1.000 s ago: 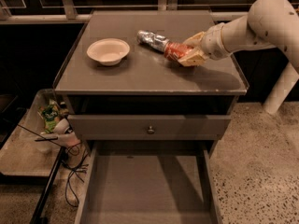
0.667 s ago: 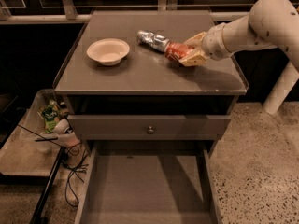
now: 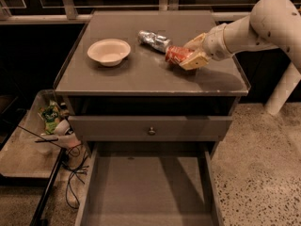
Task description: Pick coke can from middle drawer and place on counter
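The gripper stood over the right half of the counter, with its two fingers opening around the coke can; the can lay tilted at the counter surface, its free end pointing toward the counter's centre; whether it rested fully on the surface could not be told. The white arm reached in from beyond the counter's right edge. Compared with the frame one second before, gripper and can held practically the same place on the counter, but the grasp was being released; no other item had shifted. A crinkled silver can lay toward the counter's rear, just beside the coke can and nearly touching it; a pale bowl sat upright on the counter's left half, well apart from both cans. Below the counter, a closed drawer front with a small round knob faced forward; beneath that, the middle drawer stood pulled out, its flat floor exposed.
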